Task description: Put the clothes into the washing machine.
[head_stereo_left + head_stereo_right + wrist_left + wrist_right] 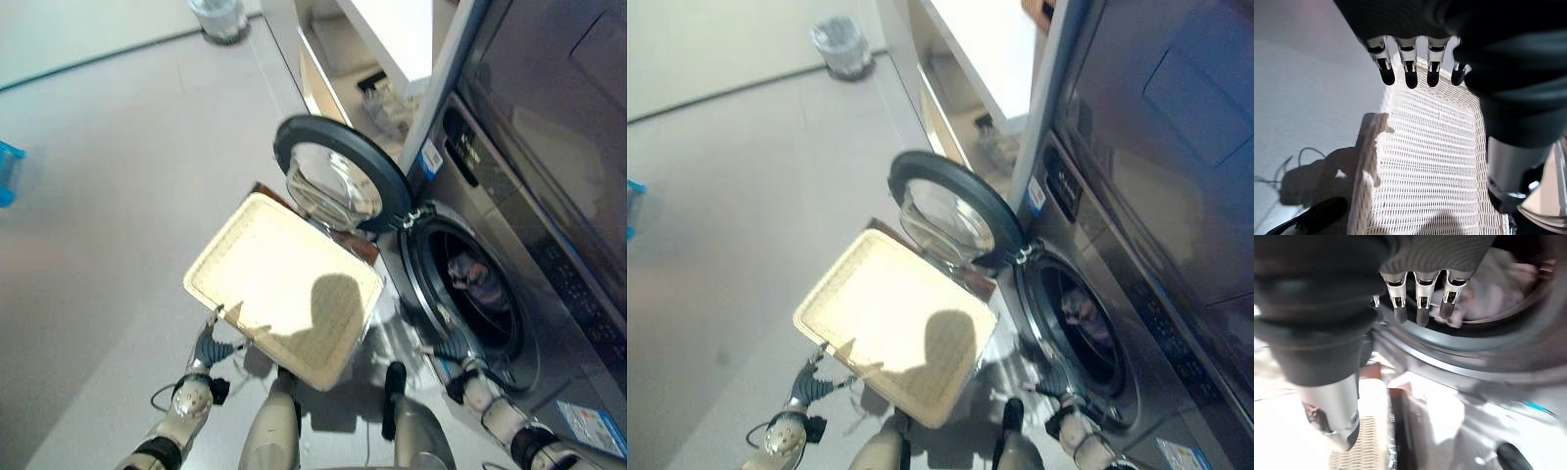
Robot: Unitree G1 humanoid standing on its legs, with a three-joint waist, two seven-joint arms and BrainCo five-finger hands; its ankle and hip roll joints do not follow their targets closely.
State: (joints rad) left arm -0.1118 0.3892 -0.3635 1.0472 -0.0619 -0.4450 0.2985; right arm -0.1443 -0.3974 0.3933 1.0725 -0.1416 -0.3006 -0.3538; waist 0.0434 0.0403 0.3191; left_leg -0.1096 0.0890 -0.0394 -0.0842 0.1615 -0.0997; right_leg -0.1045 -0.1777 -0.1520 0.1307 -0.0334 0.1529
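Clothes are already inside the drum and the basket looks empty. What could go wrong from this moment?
1. The open door hangs over the basket; swinging it shut might catch the basket's rim.
2. The right hand is at the drum opening, so it could snag the clothes and pull them out.
3. The left hand hovers at the basket and may knock it.

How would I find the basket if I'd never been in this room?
Look for the big grey washing machine with its round door swung open. On a brown stand right in front of that door sits the basket. It is the pale cream, woven, rectangular one, and it looks empty inside.
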